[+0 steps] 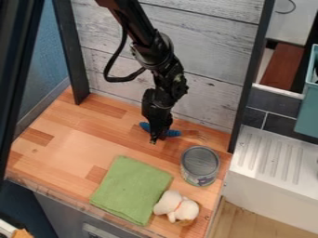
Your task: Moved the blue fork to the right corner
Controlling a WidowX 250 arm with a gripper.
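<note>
Claw (160, 137): over blue fork (173, 133); apart or clamped, cannot tell
Grip: if loose, close squarely around its middle
Path: lift slightly; keep clear of can (200, 166)

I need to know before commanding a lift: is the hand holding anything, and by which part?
The hand is at the handle of the blue fork, blue showing on either side, but whether it grips there cannot be told.

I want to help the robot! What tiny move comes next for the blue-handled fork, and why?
Probably a firm grip on the fork's blue handle: the black pincer is right at it, and the wooden counter's right corner lies farther right.
</note>
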